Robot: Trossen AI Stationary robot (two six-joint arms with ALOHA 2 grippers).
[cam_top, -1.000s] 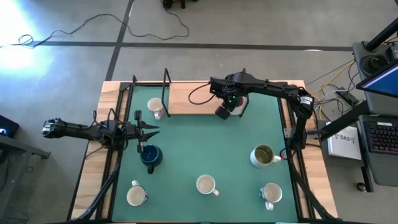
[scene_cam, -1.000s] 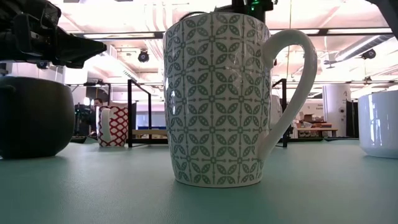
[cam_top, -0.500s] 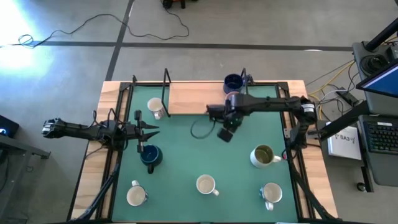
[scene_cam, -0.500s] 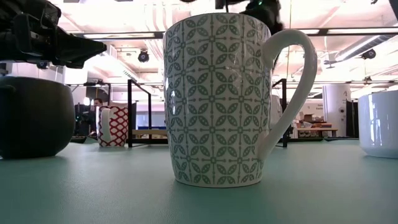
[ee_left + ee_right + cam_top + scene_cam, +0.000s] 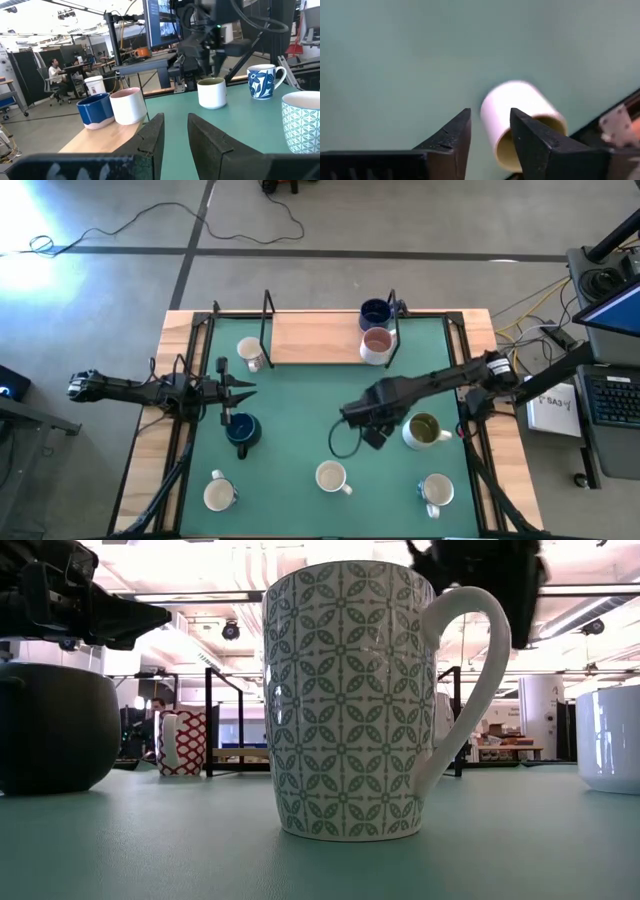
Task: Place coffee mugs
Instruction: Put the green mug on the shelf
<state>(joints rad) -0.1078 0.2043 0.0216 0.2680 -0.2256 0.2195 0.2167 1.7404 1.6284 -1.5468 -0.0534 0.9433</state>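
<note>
My right gripper [image 5: 368, 432] hangs open and empty over the green mat, just left of the olive-inside mug [image 5: 424, 430]. That mug shows beyond its fingers in the right wrist view [image 5: 520, 125]. A pink-inside mug [image 5: 377, 345] and a dark blue mug [image 5: 375, 312] stand upright side by side on the wooden board [image 5: 310, 340]. My left gripper [image 5: 238, 391] waits open at the table's left, just beyond another dark blue mug [image 5: 243, 430]. A white patterned mug [image 5: 250, 353] stands at the far left. Three white mugs [image 5: 331, 477] stand along the near edge.
Black frame posts [image 5: 267, 320] rise at the board's left end and beside the mugs at its right end. In the low view a tall leaf-patterned mug [image 5: 350, 700] fills the middle. The mat's centre [image 5: 310, 410] is free room. People sit in the room behind [image 5: 54, 75].
My right gripper has moved from the wooden board at the far edge toward the near edge, across the mat, and now hangs beside the olive-inside mug. The pink-inside and dark blue mugs on the board have come out from under the arm.
</note>
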